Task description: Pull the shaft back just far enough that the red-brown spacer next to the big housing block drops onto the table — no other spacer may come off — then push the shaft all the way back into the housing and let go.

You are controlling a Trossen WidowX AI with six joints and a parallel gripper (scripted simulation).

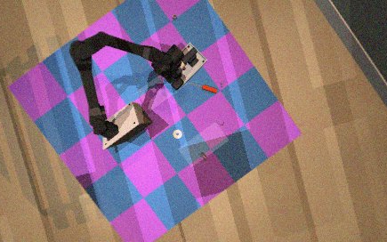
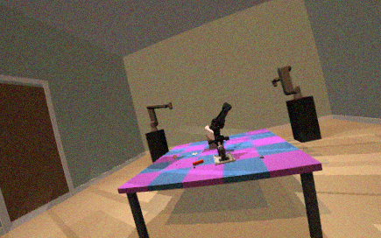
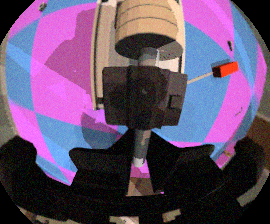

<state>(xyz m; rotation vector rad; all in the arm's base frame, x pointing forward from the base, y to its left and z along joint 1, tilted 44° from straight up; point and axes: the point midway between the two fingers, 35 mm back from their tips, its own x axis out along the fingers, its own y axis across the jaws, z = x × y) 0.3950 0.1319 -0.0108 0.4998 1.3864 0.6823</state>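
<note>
My hand [image 1: 180,68] [image 2: 221,153] [image 3: 138,127] is nearly closed, w/ its narrow gap taken up by the grey metal shaft [image 3: 142,144]; I've got it near its free end, which pokes out toward 6 o'clock in the wrist view. From there the shaft runs up to 12 o'clock, in line w/ a dark, squarish block [image 3: 144,97], and shows again past it, next to the dark end face of a wide tan cylindrical piece w/ ring lines [image 3: 146,22]. Block & cylinder sit over a pale rectangular plate [image 1: 201,62] [image 2: 219,163] [image 3: 100,45] on the pink-and-blue checked desk [image 1: 132,171] [image 2: 281,162] [image 3: 61,92]. Can't tell the red-brown spacer apart here, so no call on whether it's off.

Red-handled screwdriver [image 1: 209,89] [image 2: 198,163] [image 3: 226,69] lies approx. 5 o'clock of the plate in the top view, its thin blade pointing back toward the plate; in the wrist view its handle is at abt. 2 o'clock from the block. From my hand, top view, a small cream ring [image 1: 174,133] is at 6 o'clock, well apart, w/ a small brownish piece [image 1: 204,155] at approx. 4 o'clock from the ring; too tiny to ID.
</note>
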